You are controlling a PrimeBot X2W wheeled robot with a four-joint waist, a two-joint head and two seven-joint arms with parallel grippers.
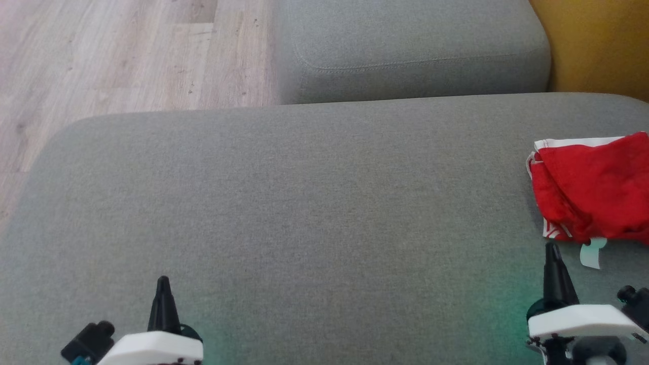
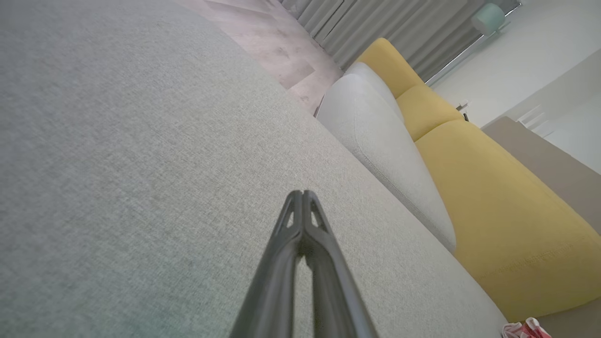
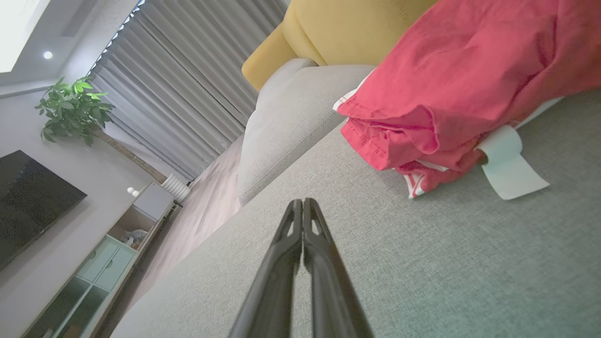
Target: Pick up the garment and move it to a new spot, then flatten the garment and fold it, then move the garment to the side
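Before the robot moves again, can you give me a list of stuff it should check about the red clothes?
1. Red garment in sight on the grey cushion: ok.
2. Whole garment visible: cannot tell, because the head view cuts off its right side.
3. Garment lying flat: not ok, it is bunched in folds, with a white tag sticking out.
4. Right tool near the garment: ok, its tip sits just short of the near edge and is not touching.
5. Right tool open to grab: not ok, its fingers are pressed together.
6. Left tool open: not ok, it is shut too and far from the garment.
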